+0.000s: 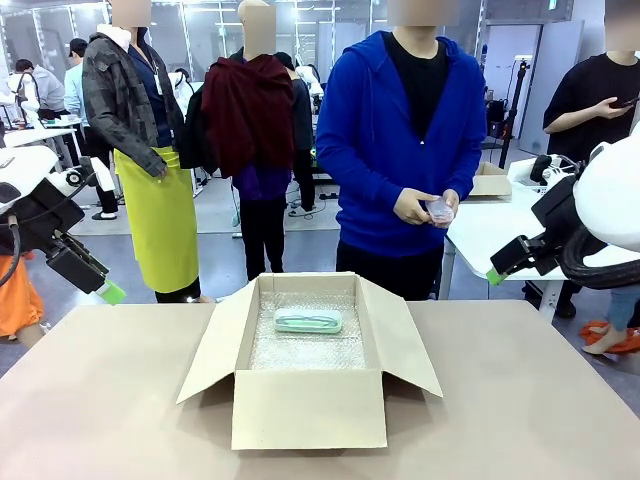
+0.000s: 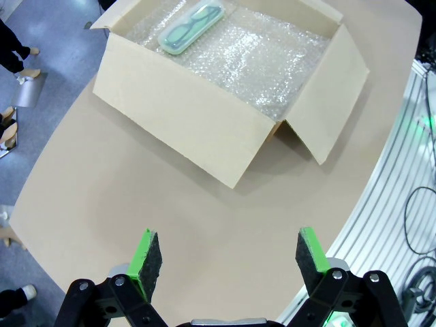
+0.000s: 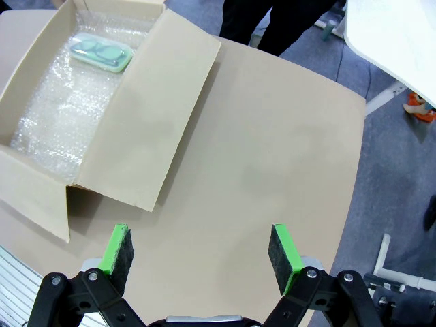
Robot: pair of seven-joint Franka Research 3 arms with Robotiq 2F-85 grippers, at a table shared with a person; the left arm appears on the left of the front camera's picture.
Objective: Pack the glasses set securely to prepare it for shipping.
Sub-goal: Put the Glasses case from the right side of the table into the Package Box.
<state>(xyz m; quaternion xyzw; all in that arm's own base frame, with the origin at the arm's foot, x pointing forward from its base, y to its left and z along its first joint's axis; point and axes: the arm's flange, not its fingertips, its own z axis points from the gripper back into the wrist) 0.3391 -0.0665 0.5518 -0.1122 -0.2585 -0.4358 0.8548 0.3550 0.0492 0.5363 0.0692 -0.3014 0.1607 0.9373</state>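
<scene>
Pink case [image 1: 440, 210], in the person's hands [image 1: 418, 207] beyond the box [image 1: 305, 410]: we judge our right gripper [image 3: 201, 248] nearer; it and the left gripper [image 2: 227, 253] gape wide, empty.

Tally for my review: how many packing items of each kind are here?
Cases: 2 (mint case in box; pink case in person's hand)
Boxes: 1
Bubble wrap: 1
Total: 4

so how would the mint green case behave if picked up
The mint green case looks hard-shelled, so probably stiff and light. Its smooth rounded edges may slip in a grip. Lying flat on bubble wrap, it likely won't roll.
</scene>
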